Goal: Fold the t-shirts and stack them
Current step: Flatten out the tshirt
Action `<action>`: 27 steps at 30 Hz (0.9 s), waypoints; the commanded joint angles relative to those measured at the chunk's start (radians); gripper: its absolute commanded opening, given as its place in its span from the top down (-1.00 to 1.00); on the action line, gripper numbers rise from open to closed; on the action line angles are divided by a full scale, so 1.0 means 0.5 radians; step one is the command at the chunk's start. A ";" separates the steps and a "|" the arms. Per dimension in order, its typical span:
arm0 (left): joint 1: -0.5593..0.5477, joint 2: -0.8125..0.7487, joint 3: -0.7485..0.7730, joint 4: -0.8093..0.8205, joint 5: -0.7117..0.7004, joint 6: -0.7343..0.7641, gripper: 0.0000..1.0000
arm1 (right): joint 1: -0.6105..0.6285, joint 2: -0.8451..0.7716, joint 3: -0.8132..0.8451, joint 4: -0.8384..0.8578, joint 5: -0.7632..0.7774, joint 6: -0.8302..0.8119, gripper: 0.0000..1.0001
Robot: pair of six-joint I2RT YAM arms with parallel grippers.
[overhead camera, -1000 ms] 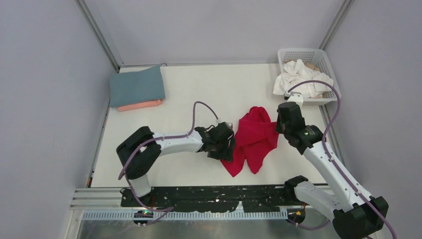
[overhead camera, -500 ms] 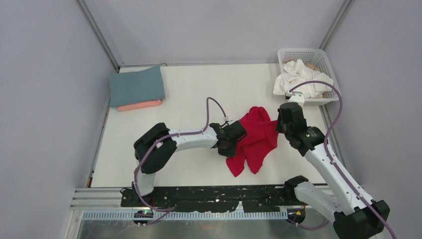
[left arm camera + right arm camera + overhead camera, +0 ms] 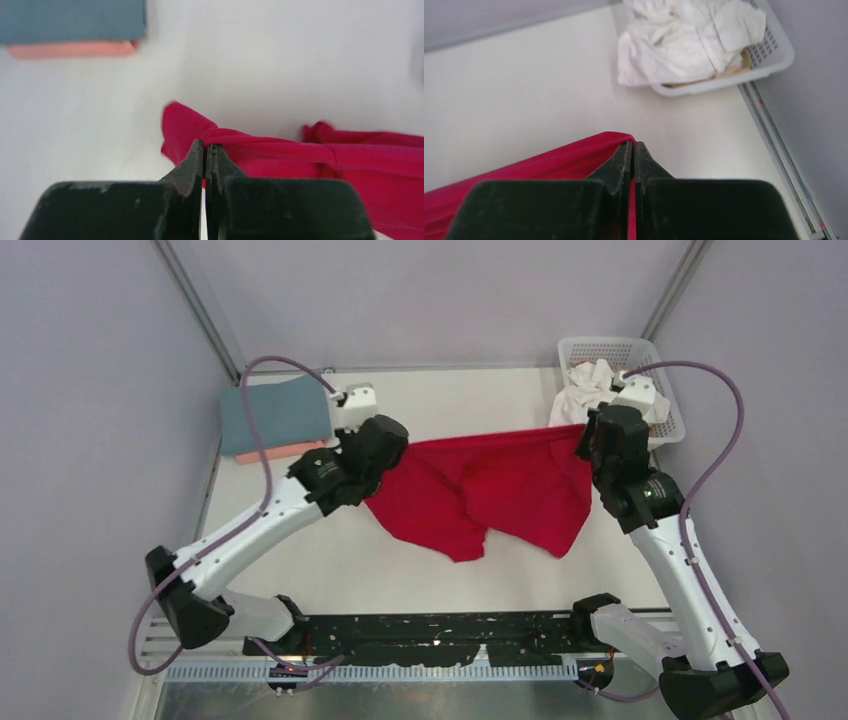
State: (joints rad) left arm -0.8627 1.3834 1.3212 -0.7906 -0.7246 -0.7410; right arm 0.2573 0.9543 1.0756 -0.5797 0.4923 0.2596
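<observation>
A bright red t-shirt [image 3: 480, 492] hangs stretched above the table between both arms. My left gripper [image 3: 388, 445] is shut on its left end, where the pinched red cloth [image 3: 260, 150] shows at the tips of that gripper [image 3: 205, 146]. My right gripper [image 3: 583, 438] is shut on the shirt's right end; red fabric [image 3: 549, 162] runs left from that gripper [image 3: 633, 145]. A folded blue-grey t-shirt [image 3: 275, 412] lies on a folded salmon pink one [image 3: 283, 451] at the back left. White t-shirts [image 3: 592, 388] are piled in the basket.
The white plastic lattice basket [image 3: 668, 405] stands at the back right corner, against the right wall. Grey walls close the table on the left, back and right. A metal rail [image 3: 781, 160] runs along the table's right edge.
The left gripper shut on the red shirt's left part. Both arms then rose and moved apart, toward the back, drawing the crumpled shirt off the table into a wide hanging span.
</observation>
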 commanded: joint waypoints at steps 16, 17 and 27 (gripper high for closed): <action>-0.240 -1.167 0.849 0.466 0.244 1.799 1.00 | -0.017 -0.349 1.336 0.114 -1.032 -0.622 0.89; -0.239 -1.166 0.898 0.433 0.290 1.797 1.00 | -0.018 -0.362 1.355 0.100 -1.050 -0.609 0.89; -0.238 -1.009 0.850 0.962 -0.079 2.223 1.00 | -0.018 -0.299 1.475 -0.020 -0.806 -0.519 0.89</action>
State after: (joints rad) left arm -0.9997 0.8379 1.7378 -0.5137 -0.5087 0.1844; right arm 0.2726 0.7746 1.7817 -0.5911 -0.1223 0.0212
